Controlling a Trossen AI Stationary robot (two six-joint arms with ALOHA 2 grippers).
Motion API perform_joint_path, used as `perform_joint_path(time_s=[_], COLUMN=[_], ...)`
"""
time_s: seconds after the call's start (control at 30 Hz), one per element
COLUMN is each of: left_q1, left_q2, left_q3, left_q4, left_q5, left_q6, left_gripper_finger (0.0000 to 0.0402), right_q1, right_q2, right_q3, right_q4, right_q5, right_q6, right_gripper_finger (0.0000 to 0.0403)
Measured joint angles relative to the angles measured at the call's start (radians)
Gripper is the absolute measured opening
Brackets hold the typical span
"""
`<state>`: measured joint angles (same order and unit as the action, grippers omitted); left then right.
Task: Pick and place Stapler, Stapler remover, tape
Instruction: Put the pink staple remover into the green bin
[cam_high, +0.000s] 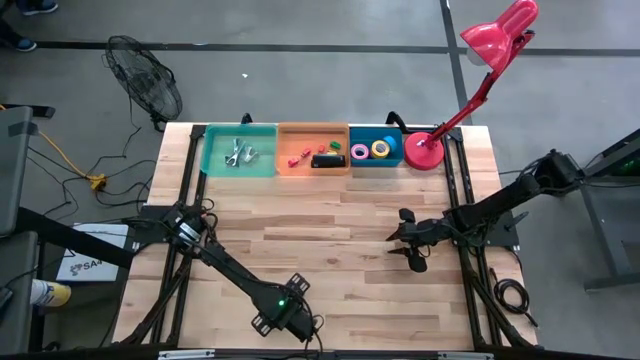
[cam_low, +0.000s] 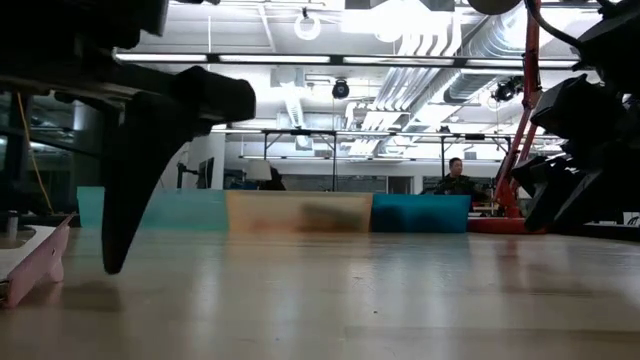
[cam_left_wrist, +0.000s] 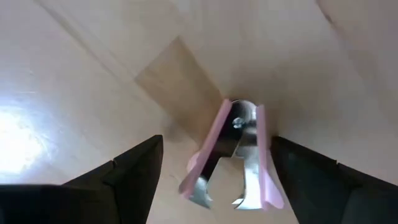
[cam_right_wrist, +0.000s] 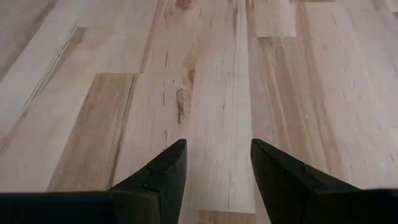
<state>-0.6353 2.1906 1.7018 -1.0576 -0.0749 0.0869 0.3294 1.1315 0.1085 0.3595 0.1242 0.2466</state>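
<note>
Hovering at the bench's (cam_high: 330, 240) six-o'clock edge, the left claw (cam_left_wrist: 214, 180) stood apart astride the pink staple remover (cam_left_wrist: 233, 158); closing seemed next. The right claw (cam_right_wrist: 217, 168) waited apart at three o'clock.

A red desk lamp (cam_high: 470, 90) stands beside the blue bin (cam_high: 376, 160); a fan (cam_high: 145, 85) lies on the floor.

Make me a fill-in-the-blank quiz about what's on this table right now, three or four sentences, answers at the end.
1. The open left pincer straddles a pink staple ____.
2. The stapler lies in the ____ bin.
3. The tape rolls sit in the ____ bin, next to the red lamp.
4. The right pincer is open and holds ____.

Answers: remover; orange; blue; nothing
</note>
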Motion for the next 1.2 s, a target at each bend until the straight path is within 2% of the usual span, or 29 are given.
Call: perform_joint_path(time_s=[0.17,0.57,0.67,0.8,0.97,1.13,1.2], left_q1=[0.000,0.000,0.000,0.006,0.055,0.125,0.166], left_q2=[0.000,0.000,0.000,0.000,0.001,-0.025,-0.059], left_q3=[-0.005,-0.010,-0.010,-0.006,0.030,0.050,0.028], left_q4=[-0.010,-0.023,-0.025,-0.064,-0.281,-0.524,-0.498], left_q5=[0.014,0.028,0.012,-0.093,-0.309,-0.455,-0.512], left_q6=[0.018,0.013,-0.056,-0.250,-0.383,-0.549,-0.562], left_gripper_finger=[0.0258,0.0087,0.0083,0.0083,0.0083,0.0083,0.0083], right_q1=[0.000,0.000,0.000,0.000,0.000,0.000,0.000], right_q2=[0.002,0.002,0.002,0.002,0.002,0.002,0.002], right_q3=[0.000,0.000,0.000,0.000,0.000,0.001,0.001], right_q4=[0.000,-0.003,-0.003,-0.003,-0.003,-0.003,-0.003], right_q5=[0.000,0.000,0.000,0.000,0.000,0.000,-0.001], right_q6=[0.003,0.005,0.007,0.007,0.007,0.015,0.015], right_gripper_finger=[0.0169,0.0170,0.0169,0.0169,0.0169,0.0169,0.0170])
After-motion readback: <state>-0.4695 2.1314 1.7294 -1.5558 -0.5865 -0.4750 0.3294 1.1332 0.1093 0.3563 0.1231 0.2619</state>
